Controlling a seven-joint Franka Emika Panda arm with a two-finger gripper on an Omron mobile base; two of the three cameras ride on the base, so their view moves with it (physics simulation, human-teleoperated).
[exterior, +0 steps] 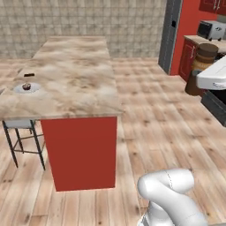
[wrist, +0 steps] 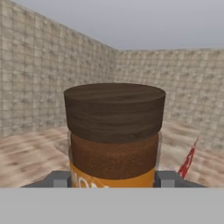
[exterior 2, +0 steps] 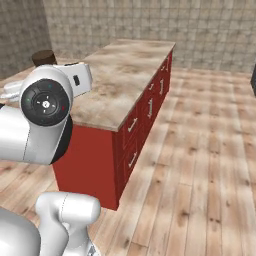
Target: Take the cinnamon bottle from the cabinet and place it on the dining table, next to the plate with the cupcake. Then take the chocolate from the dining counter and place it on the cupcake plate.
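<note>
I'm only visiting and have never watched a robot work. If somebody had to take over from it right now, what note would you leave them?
Gripper: closed on the cinnamon bottle, a finger on each side, bottle carried upright in the air.
Dining table: the plate with the cupcake sits near its left edge; the chocolate lies on the marble just beyond the plate.
Done: bottle picked up; the robot now faces the table.
Left: set the bottle down beside the cupcake plate and let go, then pick up the chocolate and put it on that plate.
</note>
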